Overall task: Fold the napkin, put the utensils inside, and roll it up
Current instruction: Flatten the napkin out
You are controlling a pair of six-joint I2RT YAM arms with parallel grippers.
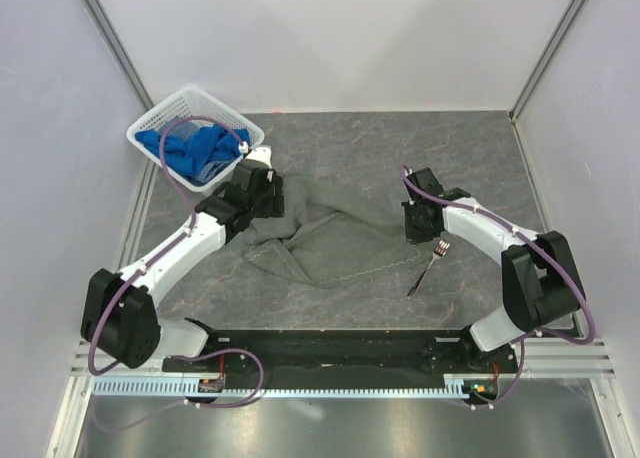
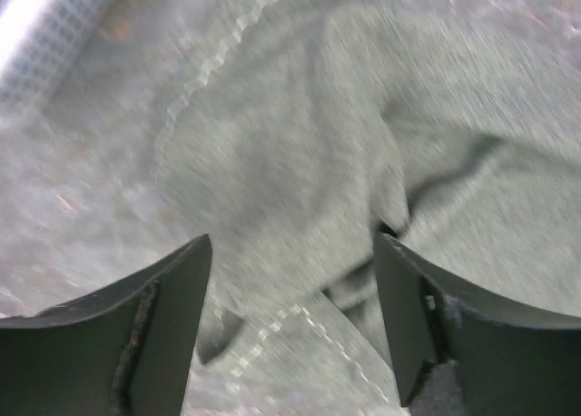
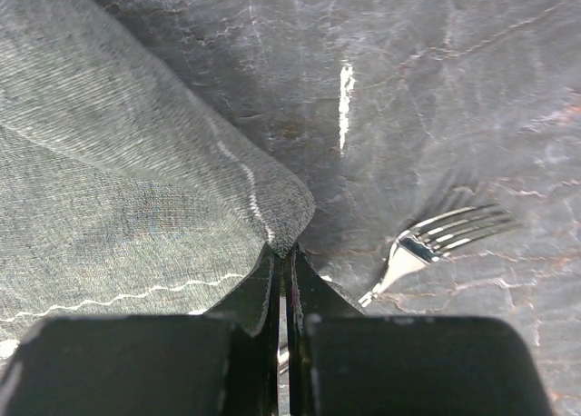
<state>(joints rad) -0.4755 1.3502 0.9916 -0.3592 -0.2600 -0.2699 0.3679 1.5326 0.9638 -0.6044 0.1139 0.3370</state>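
The top view alone takes in the whole grey table [image 1: 400,148]. The napkin [image 1: 330,238] lies rumpled and unfolded across its middle, between the two arms. A white basket [image 1: 165,108] of blue cloths [image 1: 200,150] stands at the far left corner. The wrist views show only close patches of cloth and tabletop.

The left gripper [image 2: 290,298] hangs over the napkin's left part. In its own camera the fingers [image 2: 172,325] stand wide apart, released, with creased cloth and a stitched hem in the gap below them. That picture is blurred, so I cannot tell if the fingertips touch the fabric.

The right gripper [image 3: 286,289] is at the napkin's right corner. Its wrist view shows the jaws clenched together, with the tip of the hemmed corner pinched between them. From above, this grip is hidden under the gripper body.

The fork [image 1: 428,266] lies on bare table just beside the right gripper, on the side nearer the arm bases. It is apart from the napkin, with its tines pointing toward the gripper. The right wrist view shows the tines and neck, while the handle is cut off behind the fingers.
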